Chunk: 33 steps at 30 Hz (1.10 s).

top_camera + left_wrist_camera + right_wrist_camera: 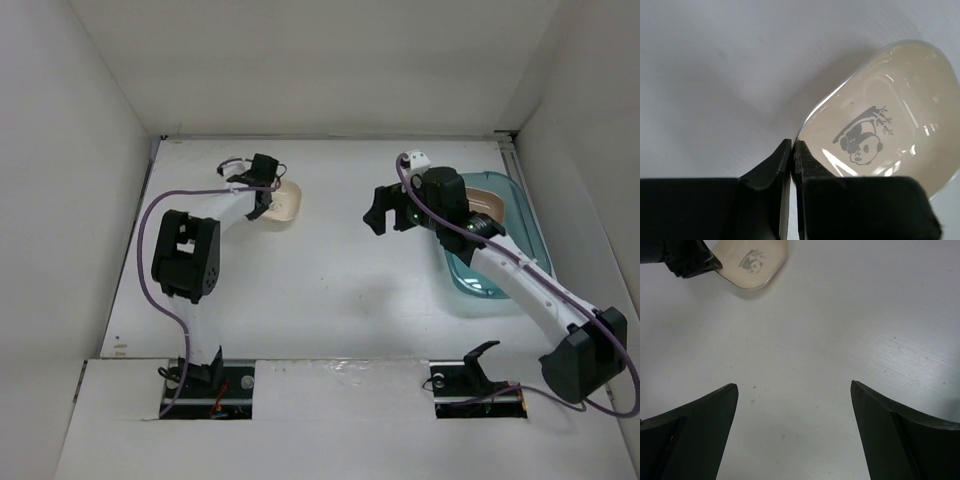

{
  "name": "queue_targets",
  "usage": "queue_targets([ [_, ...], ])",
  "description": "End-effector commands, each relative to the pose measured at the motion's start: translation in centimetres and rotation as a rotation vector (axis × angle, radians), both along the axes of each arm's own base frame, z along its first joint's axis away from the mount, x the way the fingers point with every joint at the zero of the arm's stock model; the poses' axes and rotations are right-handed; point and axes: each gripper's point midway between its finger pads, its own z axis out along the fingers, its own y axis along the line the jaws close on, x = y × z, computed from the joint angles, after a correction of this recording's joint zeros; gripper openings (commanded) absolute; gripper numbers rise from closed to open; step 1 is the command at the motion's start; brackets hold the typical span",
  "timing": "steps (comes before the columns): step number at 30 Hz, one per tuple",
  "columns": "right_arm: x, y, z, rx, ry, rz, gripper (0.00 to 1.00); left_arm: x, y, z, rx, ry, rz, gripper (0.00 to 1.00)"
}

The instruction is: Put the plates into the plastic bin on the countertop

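Left gripper: we see the left gripper (792, 147) clenched, its two dark fingers pinched onto the near rim of the cream plate (880, 125).
Cream plate: it sits left of centre on the countertop (340, 290), well apart from the bin. A grey panda print (862, 137) marks its centre. We cannot tell whether its far edge touches the surface or is raised.
Right gripper: the right gripper (794, 386) is released, its fingers spread wide with nothing between them. It hangs above bare white surface near the middle of the table.
Between the arms: in the right wrist view we see the cream plate at the top left, with a finger of the left gripper on its edge.
Plastic bin: the teal plastic bin (472, 280) lies at the right side of the countertop, and the right arm crosses above it.
Bin contents: we make out a pale dish (492, 203) at the bin's far end. The arm hides the rest, so we cannot count what lies inside.
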Motion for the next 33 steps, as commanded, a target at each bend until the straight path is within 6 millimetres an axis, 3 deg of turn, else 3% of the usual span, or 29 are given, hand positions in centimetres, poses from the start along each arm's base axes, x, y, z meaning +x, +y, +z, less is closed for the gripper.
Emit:
queue_targets([
  [1,1.9,1.9,1.6,0.048,-0.038,-0.012,1.00,-3.4,-3.9,5.5,0.091,-0.026,-0.153,0.00],
  [4,3.3,2.8,0.8,0.062,0.002,-0.051,1.00,-5.5,-6.9,8.4,0.102,-0.079,-0.213,0.00],
  [6,4.2,3.7,0.5,0.073,0.019,-0.070,1.00,-6.9,-8.0,8.9,0.113,-0.075,-0.231,0.00],
  [8,5.0,3.7,0.4,0.071,0.023,-0.099,0.99,-7.7,-10.5,10.8,0.116,-0.123,-0.270,0.00],
  [14,6.5,3.8,-1.4,0.055,0.047,-0.148,0.98,-10.6,-16.3,13.7,0.084,-0.177,-0.367,0.00],
  [21,6.7,1.6,-5.3,-0.001,0.122,-0.228,0.89,-11.5,-17.4,15.5,0.042,-0.226,-0.339,0.00],
  [25,6.5,1.8,-6.2,0.024,0.137,-0.208,0.73,-11.7,-17.6,16.7,-0.019,-0.274,-0.340,0.00],
  [30,6.3,1.9,-6.2,0.073,0.148,-0.184,0.68,-11.9,-17.4,18.6,-0.106,-0.380,-0.327,0.00],
  [31,6.2,2.1,-6.3,0.078,0.148,-0.175,0.65,-12.1,-17.3,19.5,-0.136,-0.405,-0.329,0.00],
  [33,6.2,2.2,-6.9,0.092,0.164,-0.166,0.56,-12.4,-17.2,19.4,-0.141,-0.414,-0.347,0.00],
])
